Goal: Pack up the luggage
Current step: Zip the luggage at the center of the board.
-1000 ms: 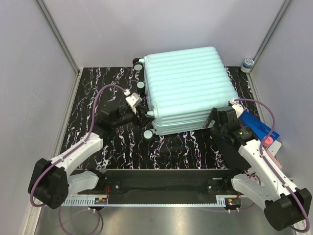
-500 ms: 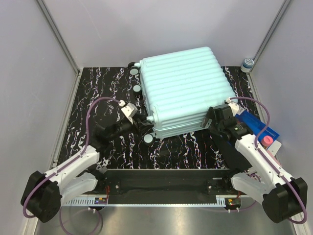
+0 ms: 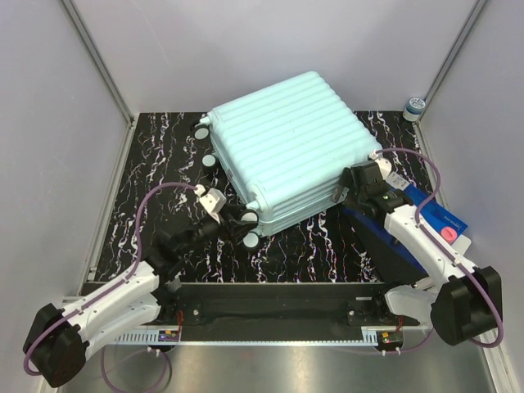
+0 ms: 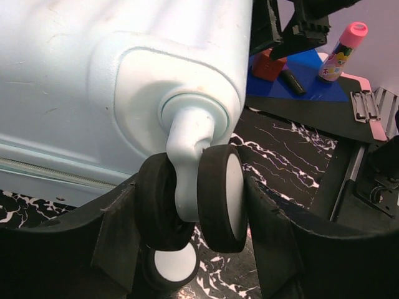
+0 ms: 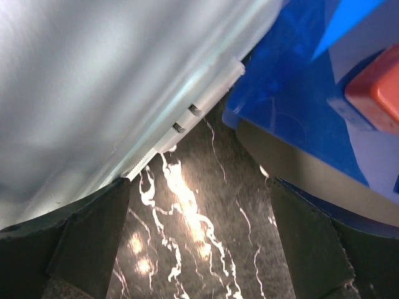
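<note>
Your left pincer (image 4: 190, 212) gripped the luggage's (image 3: 282, 151) twin wheel (image 4: 218, 196); your right pincer (image 5: 199, 249) stood wide apart. Had the wheel swivelled, you'd have lost hold.

Robot lab test cell: grey panel walls (image 3: 270, 41) on aluminium struts (image 3: 97, 59) enclose black marble-patterned tabletop (image 3: 155, 155).

Blue box (image 3: 446, 217) at R w/ 1 pink-capped bottle (image 3: 447, 235) at its edge; small jar (image 3: 415, 106) in back-R corner; black marble table (image 3: 164, 155).
</note>
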Controlling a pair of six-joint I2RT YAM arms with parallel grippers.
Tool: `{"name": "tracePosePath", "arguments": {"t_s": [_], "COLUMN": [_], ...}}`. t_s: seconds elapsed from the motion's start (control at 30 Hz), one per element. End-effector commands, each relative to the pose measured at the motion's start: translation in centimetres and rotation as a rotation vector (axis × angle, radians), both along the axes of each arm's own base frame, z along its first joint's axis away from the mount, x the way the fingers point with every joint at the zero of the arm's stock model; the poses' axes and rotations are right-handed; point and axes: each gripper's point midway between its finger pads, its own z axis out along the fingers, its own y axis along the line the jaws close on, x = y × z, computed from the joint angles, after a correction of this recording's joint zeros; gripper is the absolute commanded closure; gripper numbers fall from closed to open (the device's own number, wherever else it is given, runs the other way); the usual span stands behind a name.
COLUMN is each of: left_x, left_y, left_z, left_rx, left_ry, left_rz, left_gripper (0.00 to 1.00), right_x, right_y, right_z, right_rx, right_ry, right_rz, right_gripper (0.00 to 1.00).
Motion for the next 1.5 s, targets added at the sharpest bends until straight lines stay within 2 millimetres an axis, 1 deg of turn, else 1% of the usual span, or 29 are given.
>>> {"name": "tracePosePath", "arguments": {"t_s": [0.0,0.03,0.07,0.13,0.17,0.23,0.43,0.6,0.63,0.7,0.77,0.8,0.83,0.93,0.97,1.0,1.03,1.07,1.1,1.13,1.17,1.2,1.23,1.27,1.3,1.33,1.37,1.4,1.47], "left_x": [-2.5,-2.8,-2.8,-3.3,-3.4,-3.7,-4.7,-5.9,-5.9,-6.2,-6.4,-6.3,-6.1,-5.0,-4.8,-4.8,-4.5,-4.5,-4.6,-4.4,-4.7,-4.6,-4.1,-4.2,-4.2,-3.5,-3.6,-3.1,-2.5], "left_y": [-1.9,-2.3,-2.6,-3.2,-3.4,-4.0,-5.5,-7.6,-8.0,-9.0,-10.0,-10.4,-10.7,-10.7,-10.6,-10.3,-10.1,-9.7,-9.0,-8.4,-7.4,-6.8,-6.0,-4.9,-4.3,-3.4,-2.5,-1.8,0.0], "left_z": [-0.2,-0.1,0.0,0.4,0.4,0.9,1.7,2.5,3.1,2.7,3.2,2.6,3.0,2.4,2.2,1.3,1.2,1.0,0.7,0.5,0.6,0.6,0.7,0.9,1.4,2.0,2.6,3.7,4.7], "left_rx": [-0.012,-0.014,-0.014,-0.014,-0.012,-0.019,-0.019,-0.017,-0.02,-0.005,-0.004,0.013,0.012,0.046,0.056,0.091,0.099,0.109,0.13,0.134,0.143,0.146,0.147,0.157,0.155,0.147,0.142,0.123,0.116], "left_ry": [0.033,0.028,0.026,0.019,0.02,0.006,-0.014,-0.036,-0.049,-0.042,-0.052,-0.041,-0.045,-0.01,-0.001,0.031,0.044,0.058,0.077,0.098,0.112,0.121,0.133,0.141,0.144,0.138,0.132,0.12,0.121], "left_rz": [-0.126,-0.14,-0.145,-0.165,-0.171,-0.185,-0.232,-0.289,-0.297,-0.324,-0.345,-0.351,-0.343,-0.286,-0.273,-0.263,-0.24,-0.227,-0.21,-0.176,-0.153,-0.127,-0.073,-0.04,-0.021,0.042,0.069,0.111,0.2], "left_gripper": [1.0,1.0,1.0,1.0,1.0,1.0,1.0,1.0,1.0,1.0,1.0,1.0,1.0,1.0,0.89,0.79,0.69,0.54,0.48,0.41,0.23,0.12,0.06,0.01,0.01,0.01,0.01,0.01,0.01], "right_x": [4.4,4.7,5.2,5.9,6.4,7.1,8.5,9.1,9.4,9.6,9.7,9.7,9.6,8.8,8.5,7.9,7.5,6.9,6.0,5.6,5.0,4.1,3.5,3.0,2.2,1.8,1.2,0.4,-0.4], "right_y": [1.1,1.1,1.3,1.5,1.7,1.9,3.3,4.2,4.3,4.5,4.4,4.2,4.0,3.5,3.4,3.2,3.1,3.1,3.1,3.3,3.4,3.9,4.1,4.1,4.5,4.8,5.2,6.7,8.5], "right_z": [2.2,1.8,2.2,1.8,2.2,2.1,1.5,0.9,1.0,0.7,0.7,0.7,0.8,1.2,2.0,1.8,1.9,2.8,2.4,2.7,3.7,3.4,3.7,4.9,4.8,5.2,6.1,6.6,7.6], "right_rx": [-0.002,-0.012,-0.012,-0.024,-0.028,-0.036,-0.03,-0.038,-0.039,-0.047,-0.054,-0.057,-0.059,-0.06,-0.055,-0.05,-0.045,-0.032,-0.012,0.006,0.031,0.062,0.078,0.1,0.127,0.146,0.17,0.207,0.237], "right_ry": [-0.118,-0.108,-0.121,-0.109,-0.122,-0.117,-0.112,-0.107,-0.114,-0.109,-0.111,-0.112,-0.116,-0.125,-0.143,-0.137,-0.135,-0.156,-0.136,-0.139,-0.162,-0.147,-0.15,-0.183,-0.179,-0.189,-0.213,-0.214,-0.228], "right_rz": [0.022,0.025,0.033,0.041,0.049,0.054,0.126,0.203,0.208,0.226,0.221,0.214,0.206,0.19,0.185,0.177,0.174,0.175,0.176,0.181,0.189,0.21,0.216,0.214,0.223,0.228,0.242,0.282,0.317], "right_gripper": [0.0,0.0,0.0,0.0,0.0,0.0,0.0,0.0,0.0,0.0,0.0,0.0,0.0,0.0,0.0,0.0,0.0,0.0,0.0,0.0,0.01,0.03,0.04,0.05,0.06,0.06,0.06,0.07,0.07]}}
